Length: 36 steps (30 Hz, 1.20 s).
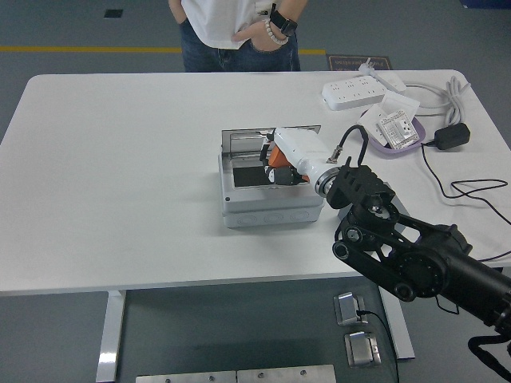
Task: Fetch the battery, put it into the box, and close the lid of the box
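Observation:
The grey box (271,209) stands mid-table with its clear lid (243,142) tilted up at the back. My right hand (275,167), white with dark fingers, reaches in from the lower right and hovers over the box's dark opening. Its fingers are curled around an orange and black battery (279,159), held just above the right part of the opening. The hand hides part of the lid and of the box's inside. My left arm does not show.
A white power strip (363,89), a purple dish (391,145) holding a white plug block, a black adapter (451,136) and cables lie at the back right. A person (239,32) stands at the far edge with one hand at the waist.

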Tool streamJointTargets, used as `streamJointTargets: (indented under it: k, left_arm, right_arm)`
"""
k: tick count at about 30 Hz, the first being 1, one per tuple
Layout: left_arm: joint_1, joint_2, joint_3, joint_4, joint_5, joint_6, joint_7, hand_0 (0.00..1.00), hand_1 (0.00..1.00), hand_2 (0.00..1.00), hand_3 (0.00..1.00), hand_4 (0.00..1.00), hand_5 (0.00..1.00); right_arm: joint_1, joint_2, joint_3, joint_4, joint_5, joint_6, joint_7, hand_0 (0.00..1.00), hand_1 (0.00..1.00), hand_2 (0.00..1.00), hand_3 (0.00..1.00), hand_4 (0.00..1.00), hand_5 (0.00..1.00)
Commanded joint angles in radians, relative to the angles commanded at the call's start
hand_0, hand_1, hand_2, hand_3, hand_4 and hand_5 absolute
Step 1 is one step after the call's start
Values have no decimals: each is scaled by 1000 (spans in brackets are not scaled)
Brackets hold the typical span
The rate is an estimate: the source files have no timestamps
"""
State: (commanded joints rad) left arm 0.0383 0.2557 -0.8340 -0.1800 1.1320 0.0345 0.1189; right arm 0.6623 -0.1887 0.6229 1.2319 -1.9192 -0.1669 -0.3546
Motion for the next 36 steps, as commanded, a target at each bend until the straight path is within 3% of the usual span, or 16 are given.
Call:
streamJointTargets:
  k: [9, 23, 29, 30, 36]
  left_arm:
    - [-5, -1, 5, 0, 0, -2, 0, 398, 561, 512, 482, 2, 2]
    - [-7, -3, 5, 0, 4, -3, 1, 398, 561, 512, 481, 2, 2]
    - [-7, -3, 4, 0, 6, -4, 1, 398, 562, 513, 483, 2, 2]
    - [-7, -3, 5, 0, 7, -4, 1, 397, 562, 513, 482, 2, 2]
    - [-9, -3, 7, 0, 7, -5, 2, 397, 562, 513, 482, 2, 2]
  right_arm:
    - [18, 29, -27, -38, -6, -33, 15, 202, 217, 228, 222, 8, 2]
    - [22, 35, -27, -70, 14, -64, 38, 203, 219, 229, 222, 9, 2]
    - [20, 37, -27, -76, 19, -76, 48, 236, 236, 246, 242, 39, 2]
    - [19, 38, -27, -77, 20, -78, 49, 260, 294, 306, 307, 178, 90]
    - [19, 39, -25, -80, 22, -81, 53, 260, 294, 306, 307, 178, 90]
